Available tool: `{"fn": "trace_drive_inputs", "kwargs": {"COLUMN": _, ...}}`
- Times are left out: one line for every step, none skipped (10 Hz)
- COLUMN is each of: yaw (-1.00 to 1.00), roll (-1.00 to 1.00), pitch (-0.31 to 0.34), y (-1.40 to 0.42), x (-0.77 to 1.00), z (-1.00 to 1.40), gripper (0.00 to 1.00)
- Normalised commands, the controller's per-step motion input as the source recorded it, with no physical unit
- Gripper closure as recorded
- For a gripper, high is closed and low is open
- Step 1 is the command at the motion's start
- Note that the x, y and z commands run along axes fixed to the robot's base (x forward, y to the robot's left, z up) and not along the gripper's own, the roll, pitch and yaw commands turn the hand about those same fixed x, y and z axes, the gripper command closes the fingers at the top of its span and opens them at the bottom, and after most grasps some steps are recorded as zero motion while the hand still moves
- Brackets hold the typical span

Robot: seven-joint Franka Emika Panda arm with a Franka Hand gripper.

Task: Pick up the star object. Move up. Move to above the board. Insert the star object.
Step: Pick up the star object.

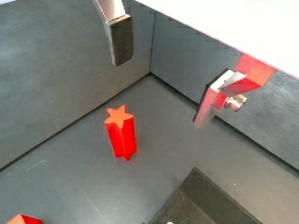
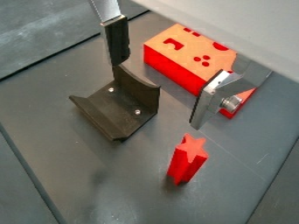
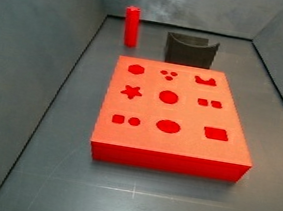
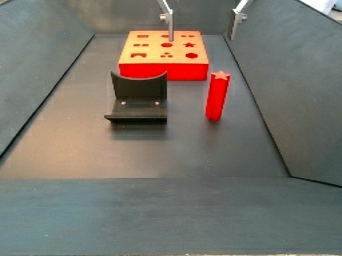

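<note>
Since your gripper [image 2: 163, 70] hangs spread and empty above the upright star object [image 2: 187, 161], you lower to grasp it.

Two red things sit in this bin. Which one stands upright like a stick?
The star object, a slender upright peg beside the fixture; the board is a flat holed slab. The gripper hangs open above.

A robot test cell in a lab: a bare dark grey counter [image 4: 160, 160] walled in by plain grey panels [image 3: 59, 3], holding only rig pieces, namely the dark L-shaped fixture [image 4: 138, 97], the red board [image 3: 171, 112] of shaped holes, the upright red star peg, and the pincer [image 2: 163, 74] hanging open above the floor
</note>
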Motion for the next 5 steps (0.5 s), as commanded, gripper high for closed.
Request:
{"fn": "trace_drive_inputs", "kwargs": {"yaw": 0.00, "roll": 0.00, "pitch": 0.000, "y": 0.00, "x": 0.00, "z": -0.04, "gripper": 0.00}}
{"fn": "trace_drive_inputs", "kwargs": {"yaw": 0.00, "roll": 0.03, "pitch": -0.074, "y": 0.00, "x": -0.29, "z": -0.30, "gripper": 0.00}}
{"fn": "trace_drive_inputs", "kwargs": {"yaw": 0.00, "roll": 0.12, "pitch": -0.129, "y": -0.06, "x": -0.30, "z": -0.54, "gripper": 0.00}}
{"fn": "trace_drive_inputs", "kwargs": {"yaw": 0.02, "roll": 0.14, "pitch": -0.156, "y": -0.11, "x": -0.23, "z": -0.71, "gripper": 0.00}}
{"fn": "trace_drive_inputs", "kwargs": {"yaw": 0.02, "roll": 0.14, "pitch": -0.177, "y": -0.13, "x": -0.25, "z": -0.77, "gripper": 0.00}}
